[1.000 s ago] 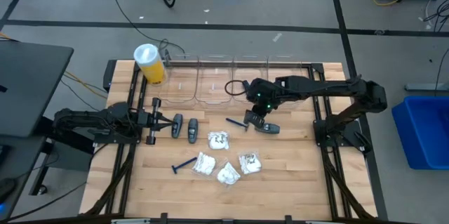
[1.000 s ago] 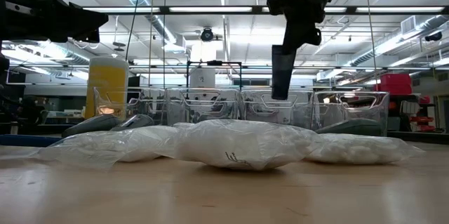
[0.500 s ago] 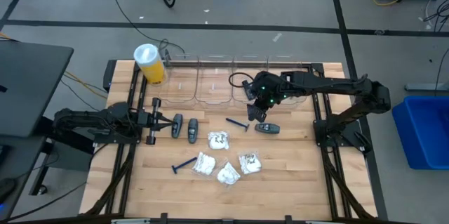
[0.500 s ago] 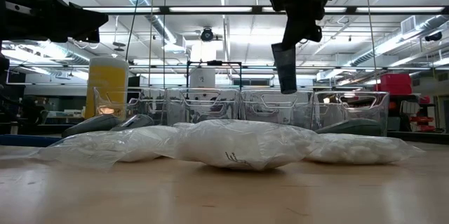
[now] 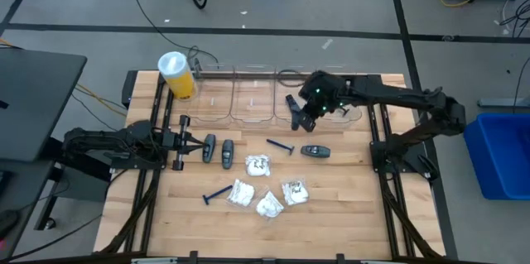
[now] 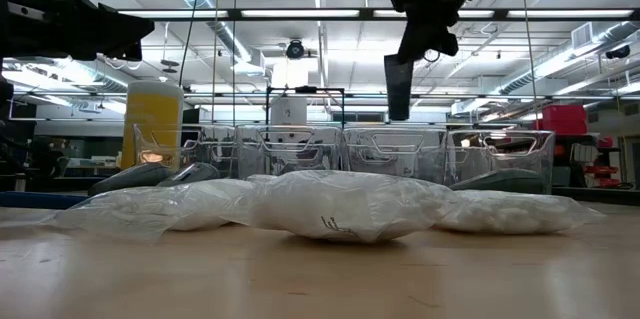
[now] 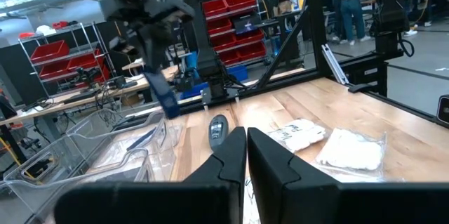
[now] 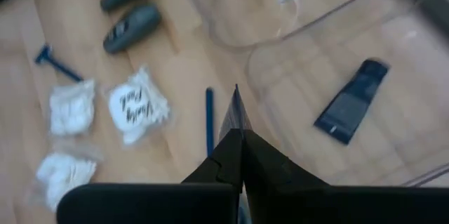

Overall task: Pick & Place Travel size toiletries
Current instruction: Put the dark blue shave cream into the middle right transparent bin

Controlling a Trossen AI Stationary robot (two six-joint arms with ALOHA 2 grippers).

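Jaws of your right gripper (image 5: pixel 295 107) pinch a flat, stiff dark piece (image 6: pixel 398 87) edgewise above the clear bins (image 5: pixel 252 98); left's are closed, empty.

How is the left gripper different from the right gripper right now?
The left gripper points level across the table toward two grey oval pieces, while the right gripper points down, raised over the clear bins. The left gripper holds nothing, while the right gripper is clamped on a dark rectangular piece. Both have their fingers closed.
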